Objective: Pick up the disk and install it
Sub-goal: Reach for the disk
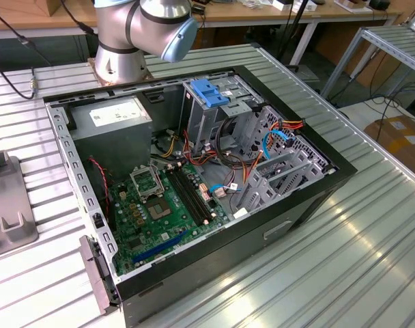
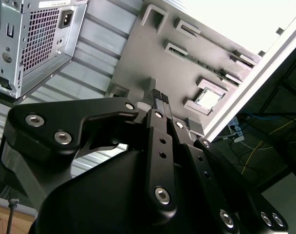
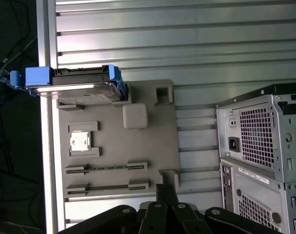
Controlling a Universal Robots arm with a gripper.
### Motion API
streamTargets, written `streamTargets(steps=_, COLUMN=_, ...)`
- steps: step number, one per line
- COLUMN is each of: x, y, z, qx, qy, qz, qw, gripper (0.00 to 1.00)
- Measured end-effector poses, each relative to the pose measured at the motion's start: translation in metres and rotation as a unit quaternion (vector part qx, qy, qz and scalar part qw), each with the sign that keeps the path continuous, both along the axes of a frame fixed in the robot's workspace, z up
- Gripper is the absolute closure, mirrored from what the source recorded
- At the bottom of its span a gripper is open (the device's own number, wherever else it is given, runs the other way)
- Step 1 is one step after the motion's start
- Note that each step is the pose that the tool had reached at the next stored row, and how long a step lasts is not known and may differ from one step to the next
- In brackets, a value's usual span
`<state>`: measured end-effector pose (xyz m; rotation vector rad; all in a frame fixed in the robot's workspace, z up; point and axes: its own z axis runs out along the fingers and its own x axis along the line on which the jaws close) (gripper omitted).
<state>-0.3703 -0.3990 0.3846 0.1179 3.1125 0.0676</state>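
Arm (image 1: 136,31): silver-grey metal joints w/ a pale blue end cap (image 1: 182,37). Gripper (image 2: 159,99) in the second wrist view: matte black linkage bars, silver hex-socket screws (image 2: 162,195) at pivots (several per bar), ribbed black fingertip pad (image 2: 160,94).

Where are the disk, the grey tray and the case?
disk (image 3: 72,84), first wrist view, on the drive body inside its blue frame.
tray (image 3: 119,148), first wrist view, on a bare flat patch.
case (image 1: 214,258), exterior view, on its black side wall.
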Motion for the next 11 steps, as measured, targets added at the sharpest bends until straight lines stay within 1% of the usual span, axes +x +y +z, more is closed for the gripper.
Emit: streamTargets(steps=11, x=-0.0032, y=0.0000, z=-0.0016, qx=0.0000, qy=0.0000, qz=0.000, qw=1.0000, gripper=0.90)
